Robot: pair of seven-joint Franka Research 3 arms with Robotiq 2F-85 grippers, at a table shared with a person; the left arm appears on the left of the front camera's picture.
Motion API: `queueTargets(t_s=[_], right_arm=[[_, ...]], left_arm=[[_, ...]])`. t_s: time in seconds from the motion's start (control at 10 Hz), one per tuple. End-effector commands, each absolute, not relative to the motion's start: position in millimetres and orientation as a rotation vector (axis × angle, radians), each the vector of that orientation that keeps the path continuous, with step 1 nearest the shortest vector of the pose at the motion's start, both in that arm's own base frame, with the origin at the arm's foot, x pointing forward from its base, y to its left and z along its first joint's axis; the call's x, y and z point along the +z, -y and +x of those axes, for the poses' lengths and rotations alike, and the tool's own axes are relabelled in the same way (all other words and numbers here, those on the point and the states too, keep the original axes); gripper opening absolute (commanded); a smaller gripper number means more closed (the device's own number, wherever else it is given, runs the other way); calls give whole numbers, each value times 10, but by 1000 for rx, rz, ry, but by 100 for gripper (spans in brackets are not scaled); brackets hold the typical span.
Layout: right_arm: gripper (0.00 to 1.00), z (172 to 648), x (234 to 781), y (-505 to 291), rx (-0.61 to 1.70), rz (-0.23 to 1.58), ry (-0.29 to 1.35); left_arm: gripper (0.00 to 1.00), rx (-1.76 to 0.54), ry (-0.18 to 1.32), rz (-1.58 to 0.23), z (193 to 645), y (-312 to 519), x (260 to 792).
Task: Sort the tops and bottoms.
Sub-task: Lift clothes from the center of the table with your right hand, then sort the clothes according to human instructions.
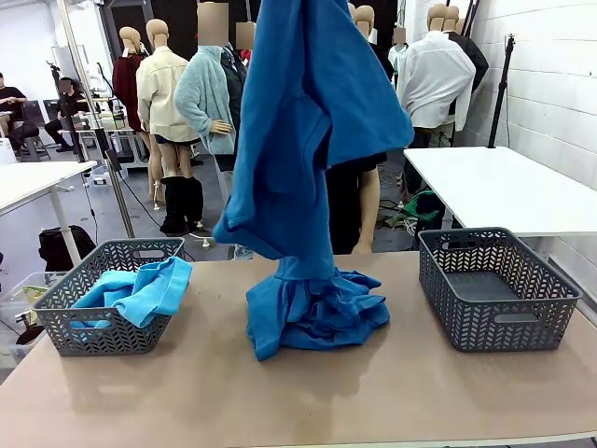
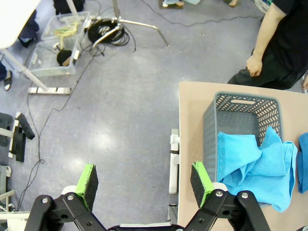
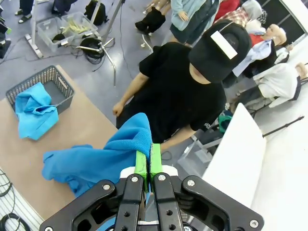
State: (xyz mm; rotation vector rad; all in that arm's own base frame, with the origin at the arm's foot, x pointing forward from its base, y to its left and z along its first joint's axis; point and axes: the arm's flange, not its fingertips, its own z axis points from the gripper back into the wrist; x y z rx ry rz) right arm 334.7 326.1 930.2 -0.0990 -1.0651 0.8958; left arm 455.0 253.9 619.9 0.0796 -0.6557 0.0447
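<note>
Over the bench (image 1: 392, 392), at 12 o'clock, a top (image 1: 308, 121) is hanging, trailing into a blue heap (image 1: 317, 313) — the right end effector (image 3: 148, 161) is pinching it. The left basket (image 1: 65, 308), at 9, is holding one pale-blue piece (image 1: 140, 289); the right basket (image 1: 438, 271), at 3, is sitting empty. The left end effector (image 2: 144, 180) is gaping, holding nothing — most sorting is likely remaining.

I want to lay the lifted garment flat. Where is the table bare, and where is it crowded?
Bare tabletop lies between the blue pile under the lifted garment and the right basket, itself empty, and along the near edge. The left basket side is crowded: a light blue garment spills over its rim.
</note>
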Motion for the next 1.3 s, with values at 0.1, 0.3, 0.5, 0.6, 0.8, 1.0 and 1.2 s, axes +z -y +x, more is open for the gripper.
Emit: queueTargets(t_s=[0.1,0.3,0.5,0.6,0.8,1.0,1.2], right_arm=[[0,3336,9324,-3234,907,-109,1074],[0,3336,9324,-3234,907,-109,1074],[0,3336,9324,-3234,907,-109,1074],[0,3336,9324,-3234,907,-109,1074],[0,3336,9324,-3234,907,-109,1074],[0,3336,9324,-3234,907,-109,1074],[0,3336,9324,-3234,907,-109,1074]], left_arm=[[100,35,649,94,4529,-2555,6194],[100,35,649,94,4529,-2555,6194],[100,35,649,94,4529,-2555,6194],[100,35,649,94,4529,-2555,6194],[100,35,649,94,4529,-2555,6194],[100,35,649,94,4529,-2555,6194],[100,35,649,94,4529,-2555,6194]])
